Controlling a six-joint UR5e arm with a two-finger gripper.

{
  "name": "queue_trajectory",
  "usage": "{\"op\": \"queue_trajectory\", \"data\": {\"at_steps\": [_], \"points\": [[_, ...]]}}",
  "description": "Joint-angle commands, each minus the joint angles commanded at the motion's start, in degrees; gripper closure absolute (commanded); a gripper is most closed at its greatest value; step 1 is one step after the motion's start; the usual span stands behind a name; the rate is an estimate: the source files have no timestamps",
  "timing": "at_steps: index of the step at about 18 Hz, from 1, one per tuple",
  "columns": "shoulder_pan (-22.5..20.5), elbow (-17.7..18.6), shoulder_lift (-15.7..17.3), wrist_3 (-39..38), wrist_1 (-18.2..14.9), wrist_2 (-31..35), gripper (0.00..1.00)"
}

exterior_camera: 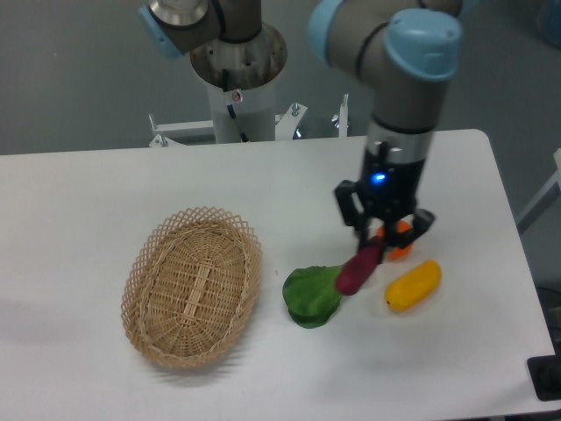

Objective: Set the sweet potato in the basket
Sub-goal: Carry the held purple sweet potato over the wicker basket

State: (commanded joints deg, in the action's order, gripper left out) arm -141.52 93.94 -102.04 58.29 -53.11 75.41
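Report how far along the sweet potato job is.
Done: the gripper has its fingers closed on the upper end of the sweet potato, which hangs tilted, its lower end over the edge of the green leafy item. In hand: holding it there, beside the orange and the yellow fruit. Left: carrying it leftward to the basket, which holds nothing yet, and releasing it.

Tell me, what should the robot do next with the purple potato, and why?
Probably carry it left, over to the basket. The jaws of the gripper look shut on the top end of the potato, which hangs tilted above the green leaf. The basket sits empty further left, so the potato must first cross over the leaf before it can be let go.
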Motion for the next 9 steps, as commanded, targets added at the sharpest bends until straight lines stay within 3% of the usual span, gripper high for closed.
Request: {"op": "queue_trajectory", "data": {"at_steps": [3, 6, 9], "points": [[5.27, 4.40, 0.27, -4.49, 3.97, 4.90, 0.82], [11.60, 6.51, -0.17, -5.55, 4.68, 11.41, 0.82], [15.91, 8.19, -0.70, -6.44, 4.94, 13.54, 0.82]]}}
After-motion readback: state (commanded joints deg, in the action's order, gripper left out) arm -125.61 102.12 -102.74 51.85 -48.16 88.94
